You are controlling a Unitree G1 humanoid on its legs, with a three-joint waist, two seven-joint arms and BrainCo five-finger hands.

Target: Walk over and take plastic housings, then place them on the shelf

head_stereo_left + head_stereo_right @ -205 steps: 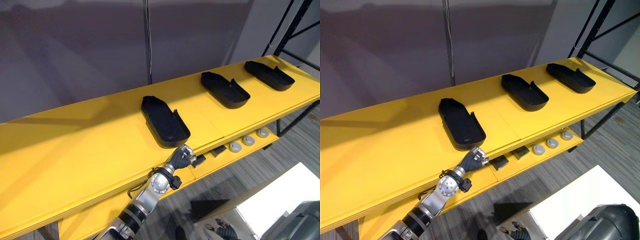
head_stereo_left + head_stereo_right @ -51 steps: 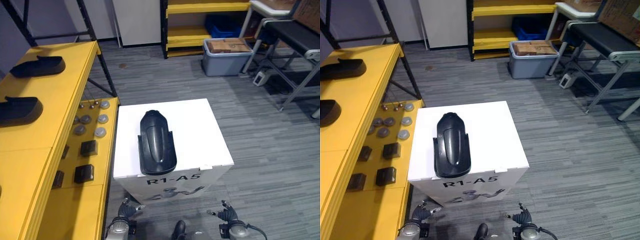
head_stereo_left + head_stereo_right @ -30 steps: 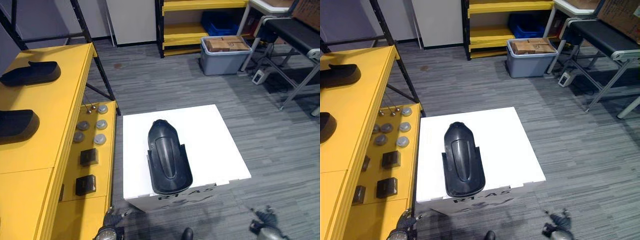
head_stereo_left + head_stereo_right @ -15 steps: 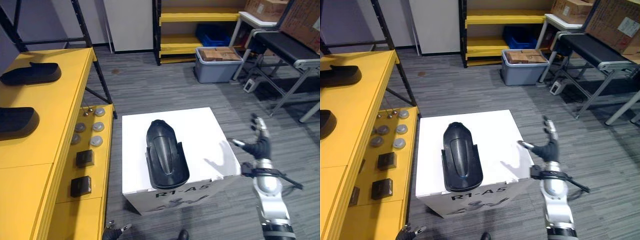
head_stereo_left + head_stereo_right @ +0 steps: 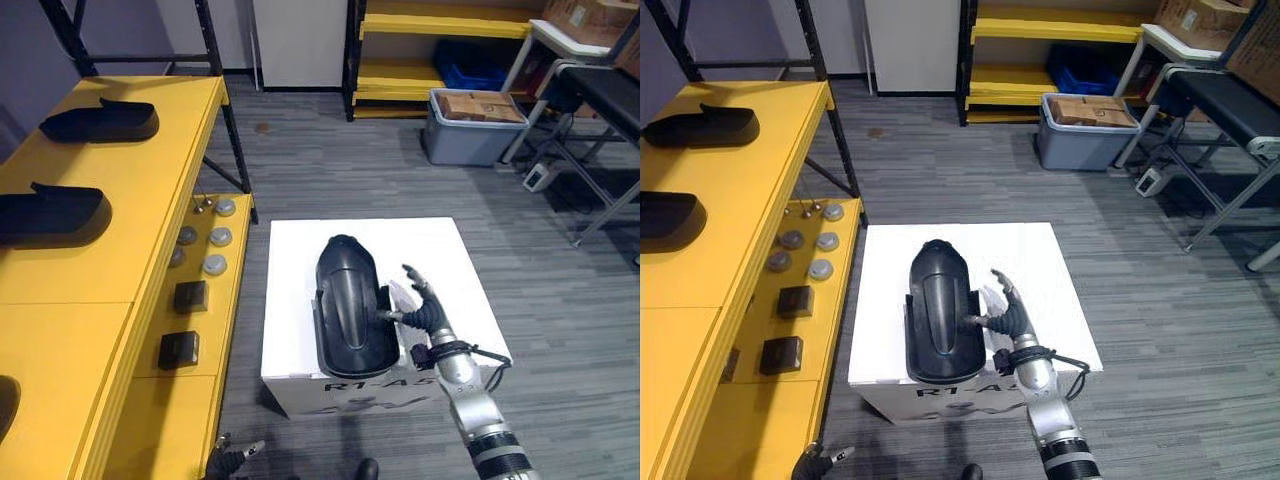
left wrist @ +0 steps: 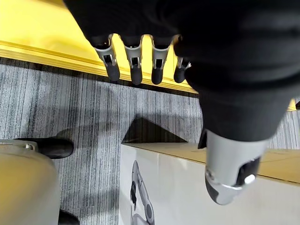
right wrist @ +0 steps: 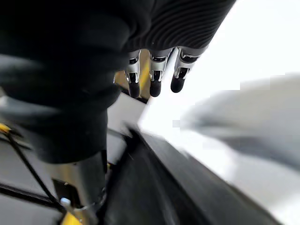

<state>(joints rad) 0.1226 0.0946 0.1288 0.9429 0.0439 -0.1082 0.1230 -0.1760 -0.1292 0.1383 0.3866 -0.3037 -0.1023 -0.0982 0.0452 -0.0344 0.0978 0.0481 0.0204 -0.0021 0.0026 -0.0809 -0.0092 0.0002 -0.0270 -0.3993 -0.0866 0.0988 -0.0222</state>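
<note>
Black housing (image 5: 352, 320) lies on the white box (image 5: 450, 260), centre of scene, long axis near to far, looks convex side up. Probably staged there as the pickup spot: the box stands just right of the yellow shelf (image 5: 130, 200), so the carry is short. Three more housings (image 5: 100, 120) lie on the shelf top, far left, well apart. The bare stretch nearer the robot looks like the drop zone.

Right hand (image 5: 422, 312) is at the housing's right flank, palm toward it. Fingers (image 5: 1002, 290) are straight and close together. The thumb reaches for the side wall, tip at or on it; can't confirm contact. Nothing clamped yet. Reads as pre-grasp. A side approach makes sense: the top is broad and smooth, while the side wall gives an edge to hook.

Left hand (image 5: 232, 458) hangs low, near left, by the box base. Its fingers (image 6: 136, 70) are loosely apart, slightly bent, holding nothing.

My call: one hand on one flank risks a slip, so the left should come up on the other side.
</note>
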